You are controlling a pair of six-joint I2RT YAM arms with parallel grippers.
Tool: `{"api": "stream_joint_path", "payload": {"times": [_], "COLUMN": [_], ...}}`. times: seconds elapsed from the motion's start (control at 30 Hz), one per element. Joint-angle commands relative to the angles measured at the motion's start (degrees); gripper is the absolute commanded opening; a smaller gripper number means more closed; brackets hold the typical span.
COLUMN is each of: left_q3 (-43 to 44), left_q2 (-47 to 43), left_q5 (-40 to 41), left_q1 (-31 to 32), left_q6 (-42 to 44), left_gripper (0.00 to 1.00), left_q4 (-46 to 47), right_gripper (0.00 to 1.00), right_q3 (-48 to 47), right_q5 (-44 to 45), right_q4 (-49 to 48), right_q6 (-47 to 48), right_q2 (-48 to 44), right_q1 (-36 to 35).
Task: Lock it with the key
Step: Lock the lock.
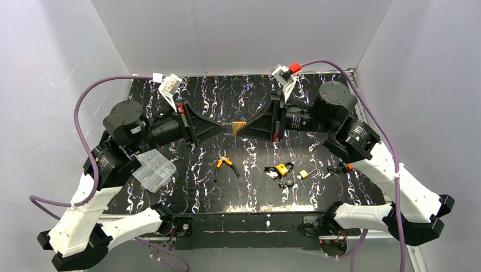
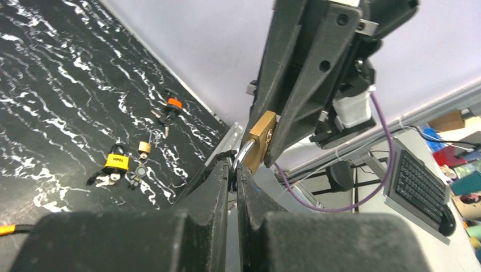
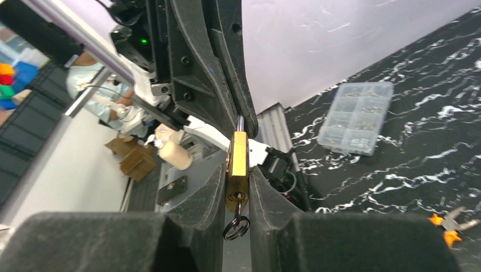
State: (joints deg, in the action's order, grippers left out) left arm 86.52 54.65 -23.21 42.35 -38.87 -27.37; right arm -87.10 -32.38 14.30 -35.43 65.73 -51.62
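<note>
A brass padlock [image 1: 239,126] hangs in the air over the middle of the table, between both arms. My left gripper [image 1: 231,130] is shut on its silver shackle [image 2: 243,154], as the left wrist view shows, with the brass body [image 2: 261,139] just beyond the fingertips. My right gripper [image 3: 237,173] is shut on the padlock body [image 3: 238,158], pinching its two flat sides. The key [image 3: 237,208] sits in the keyhole on the underside, and its dark split ring [image 3: 235,228] dangles between the fingers.
On the table lie a clear plastic parts box [image 1: 153,170], orange-handled pliers [image 1: 226,165], a yellow padlock [image 1: 281,169] with keys, a small brass padlock [image 1: 304,174] and a black and orange item [image 1: 343,167]. Grey walls enclose the table on three sides.
</note>
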Motion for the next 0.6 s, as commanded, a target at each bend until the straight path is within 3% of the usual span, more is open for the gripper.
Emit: {"api": "stream_joint_path", "payload": {"times": [0.0, 0.57], "left_q3": [1.01, 5.91], "left_q2": [5.25, 7.89], "left_q5": [3.68, 11.29], "left_q1": [2.41, 9.55], "left_q6": [-0.36, 2.16], "left_gripper": [0.00, 0.00], "left_q4": [-0.26, -1.42], "right_gripper": [0.01, 0.01], "right_q3": [-2.61, -9.90], "right_q5": [4.60, 16.90], "right_q4": [2.11, 11.72], "right_q6": [5.91, 10.97], "right_q2": [2.08, 8.27], "right_q1": [-4.46, -9.57]}}
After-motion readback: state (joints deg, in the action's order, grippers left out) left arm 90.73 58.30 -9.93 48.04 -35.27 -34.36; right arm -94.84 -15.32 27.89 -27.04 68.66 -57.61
